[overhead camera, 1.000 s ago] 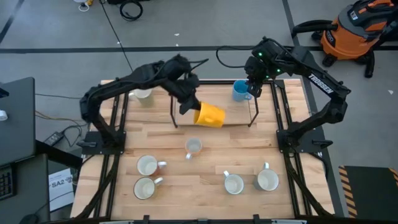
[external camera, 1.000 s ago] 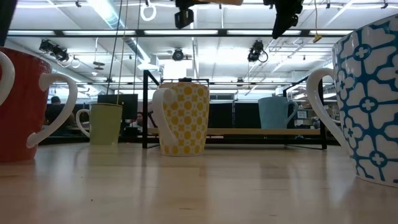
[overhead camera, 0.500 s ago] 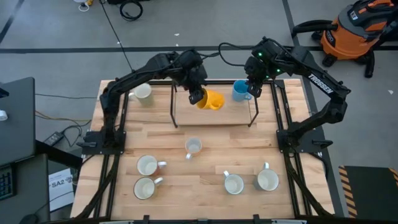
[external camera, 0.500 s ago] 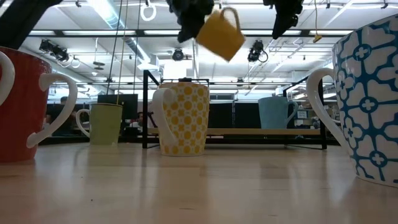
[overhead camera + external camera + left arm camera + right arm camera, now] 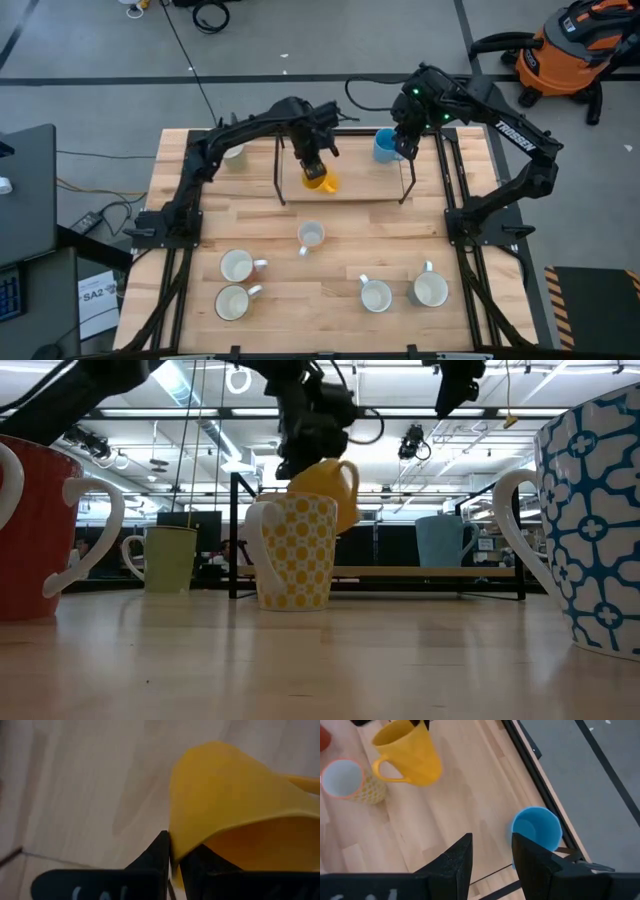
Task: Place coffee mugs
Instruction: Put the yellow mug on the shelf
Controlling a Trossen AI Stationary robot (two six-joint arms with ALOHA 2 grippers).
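My left gripper (image 5: 312, 163) is shut on an orange-yellow mug (image 5: 320, 182), which hangs over the wooden shelf of a low black-framed rack (image 5: 350, 192). In the low view the mug (image 5: 325, 485) is above the shelf, its lower part hidden behind a yellow-patterned mug (image 5: 295, 550). A bright blue mug (image 5: 385, 146) stands by its base on the shelf's right end. My right gripper (image 5: 405, 138) hovers open above and beside it. In the right wrist view its fingers (image 5: 490, 852) have nothing between them, and the blue mug (image 5: 535, 827) sits beyond one fingertip. My left gripper pinches the orange-yellow mug's rim (image 5: 175, 854), one finger (image 5: 200, 865) inside the mug and one finger (image 5: 159, 851) outside its wall. The fingers come from above, pointing steeply down. The mug hangs below them, mouth up and slightly tilted, its handle (image 5: 348, 478) on the side away from the fingers, clear of the shelf.
A light green mug (image 5: 230, 152) stands at the far left. The patterned mug (image 5: 310, 236) is mid-table and several white mugs (image 5: 237, 266) (image 5: 375, 295) stand along the near edge. In the low view a red mug (image 5: 40, 530) and a blue-patterned mug (image 5: 590, 520) stand close to the camera.
My left gripper has come down toward the rack's shelf with the orange-yellow mug and has tipped from a slant to pointing nearly straight down. The mug has swung from lying on its side to hanging almost upright, mouth up. My right gripper has kept still.
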